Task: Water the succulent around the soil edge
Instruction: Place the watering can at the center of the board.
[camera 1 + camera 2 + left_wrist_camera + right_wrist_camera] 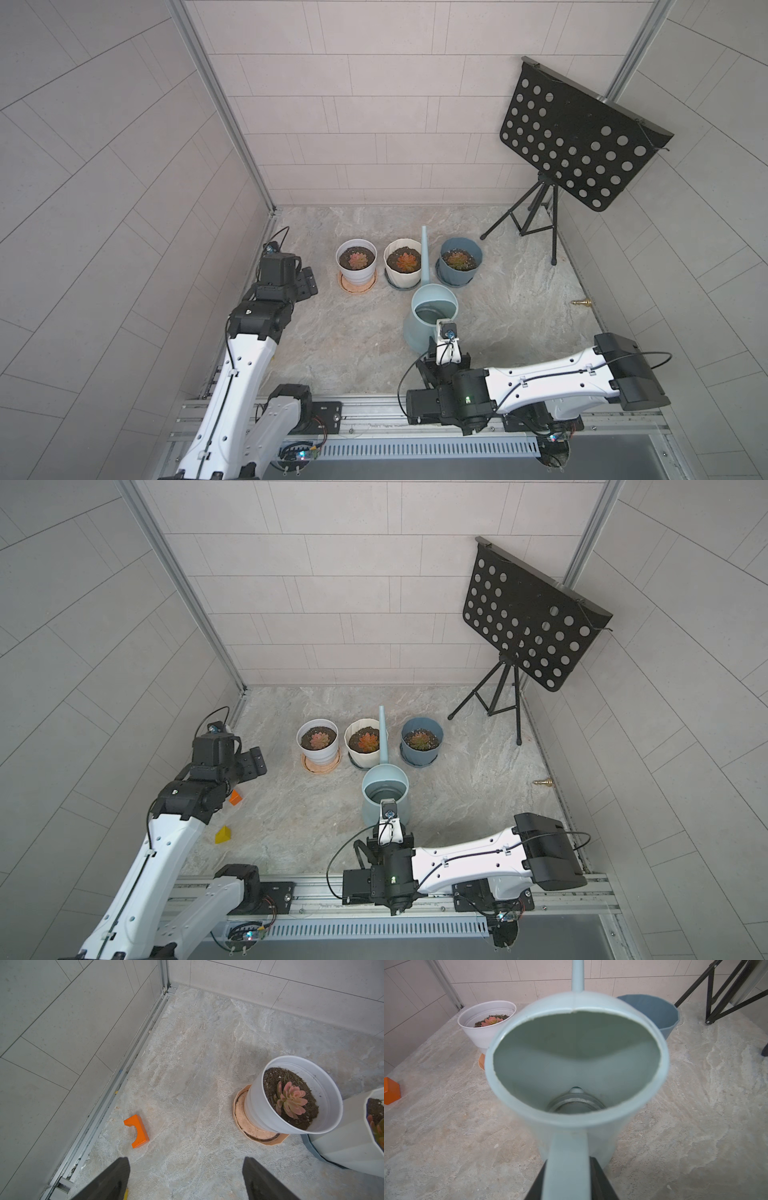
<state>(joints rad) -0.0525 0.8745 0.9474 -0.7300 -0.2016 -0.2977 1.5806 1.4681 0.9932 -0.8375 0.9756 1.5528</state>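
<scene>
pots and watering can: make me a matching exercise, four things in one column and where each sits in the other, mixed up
1. white pot
2. cream pot
3. blue pot
4. watering can

a. handle between the fingers of the right tool
b. pot nearest the music stand
c. stands on a peach saucer
d. crossed by the spout in both top views

Pairs: 1-c, 2-d, 3-b, 4-a

- Left arm [245,365] and right arm [552,390]: smooth white shells with small round holes.
- Black boxy joints [257,318] (one carries a small green light [468,400]).
- Thin black cables [220,405] run along each shell.
</scene>
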